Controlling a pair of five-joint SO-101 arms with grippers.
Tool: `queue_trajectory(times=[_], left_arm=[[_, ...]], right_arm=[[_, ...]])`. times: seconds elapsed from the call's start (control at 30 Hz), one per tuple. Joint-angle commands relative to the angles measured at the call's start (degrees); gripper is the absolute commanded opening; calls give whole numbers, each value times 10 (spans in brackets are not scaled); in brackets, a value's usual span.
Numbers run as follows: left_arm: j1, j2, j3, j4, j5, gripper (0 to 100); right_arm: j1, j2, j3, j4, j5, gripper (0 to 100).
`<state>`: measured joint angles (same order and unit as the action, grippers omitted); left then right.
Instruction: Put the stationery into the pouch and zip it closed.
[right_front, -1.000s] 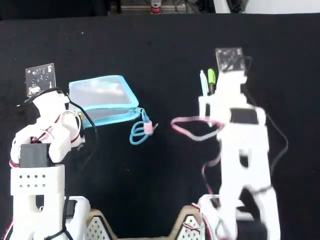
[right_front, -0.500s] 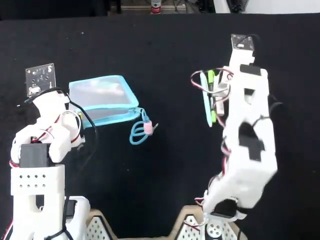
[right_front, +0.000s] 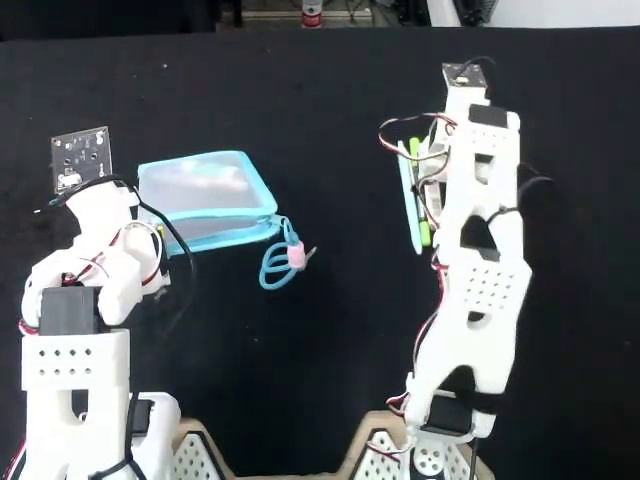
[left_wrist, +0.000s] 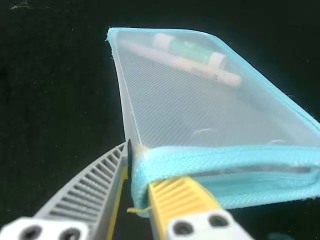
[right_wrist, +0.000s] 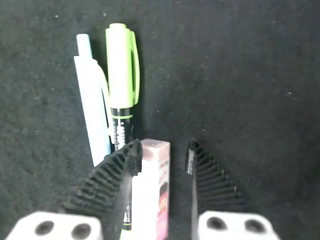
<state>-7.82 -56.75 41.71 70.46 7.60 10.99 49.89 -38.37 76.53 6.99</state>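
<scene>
The mesh pouch (right_front: 200, 195) with light blue trim lies at the left, its blue zipper loop (right_front: 282, 262) trailing toward the middle. My left gripper (left_wrist: 134, 160) is shut on the pouch's zipper-edge corner (left_wrist: 150, 167). Through the mesh (left_wrist: 200, 105) I see a white pen (left_wrist: 185, 62) and a green-and-white stick (left_wrist: 190, 49). On the right, my right arm (right_front: 480, 200) stretches over a pale blue pen (right_front: 408, 195) and a green highlighter (right_front: 422, 200). My right gripper (right_wrist: 162, 150) is open around a pink-and-white eraser (right_wrist: 152, 190), beside the blue pen (right_wrist: 92, 107) and the highlighter (right_wrist: 121, 82).
Black cloth (right_front: 330, 120) covers the table. Both arm bases (right_front: 75, 400) stand at the near edge. A wide bare strip separates the pouch from the stationery.
My right arm has unfolded and stretched away from its base, out over the pens. The left arm and the pouch have stayed put.
</scene>
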Motion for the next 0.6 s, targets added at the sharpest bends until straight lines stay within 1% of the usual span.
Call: queue_trajectory(times=[0.0, 0.07, 0.2, 0.3, 0.5, 0.57], left_arm=[[2, -4, -15, 1, -4, 29], [2, -4, -15, 1, -4, 29], [2, -4, -15, 1, -4, 29], [2, -4, -15, 1, -4, 29], [2, -4, -15, 1, -4, 29], [2, -4, -15, 1, -4, 29]], right_arm=[[-4, 43, -72, 56, 6, 148], [-4, 52, -104, 75, 9, 148], [-9, 64, -148, 118, 53, 148], [-4, 73, -167, 129, 55, 148], [31, 108, -174, 127, 58, 148], [39, 113, -175, 129, 58, 129]])
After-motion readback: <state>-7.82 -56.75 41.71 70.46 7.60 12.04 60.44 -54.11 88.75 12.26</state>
